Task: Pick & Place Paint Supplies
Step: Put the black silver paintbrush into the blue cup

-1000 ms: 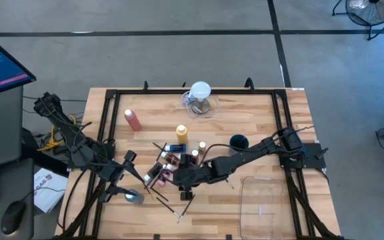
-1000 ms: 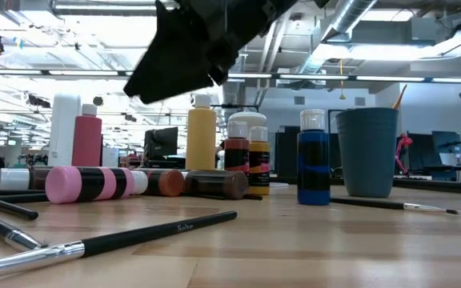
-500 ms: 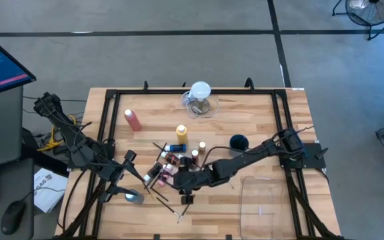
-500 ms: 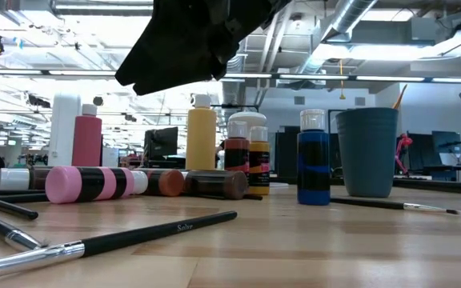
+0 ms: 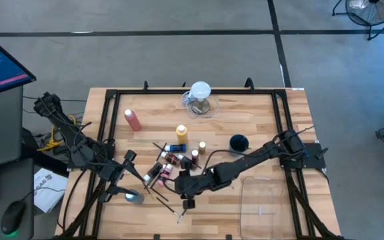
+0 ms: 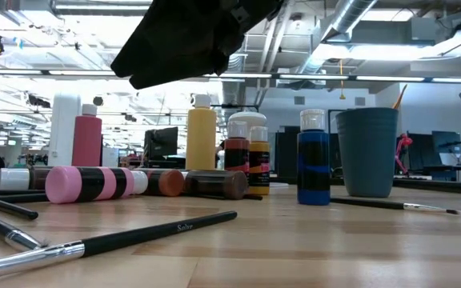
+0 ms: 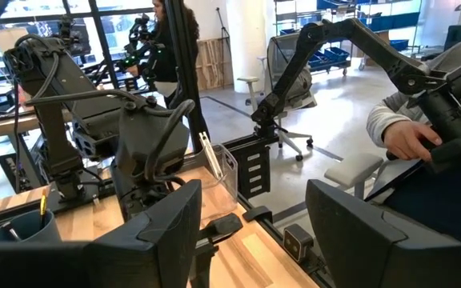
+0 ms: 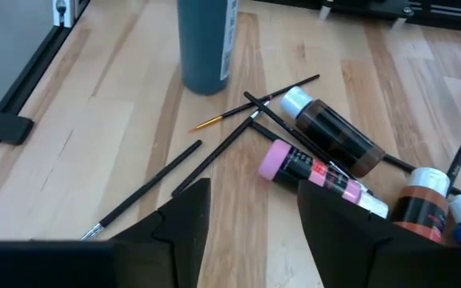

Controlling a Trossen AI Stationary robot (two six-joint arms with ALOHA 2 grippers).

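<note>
Spanning a grey-floored workshop, the wooden table carries scattered paint bottles beneath released right jaws; left likewise.

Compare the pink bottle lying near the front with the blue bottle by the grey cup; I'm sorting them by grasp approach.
Pose: the pink bottle lies on its side, while the blue bottle stands upright. Colour: the pink bottle is pink with black bands; the blue bottle is deep blue with a dark label. Neighbours: the pink bottle lies among other toppled bottles and brushes; the blue bottle stands beside the grey cup. Both rest on the wooden table.
</note>
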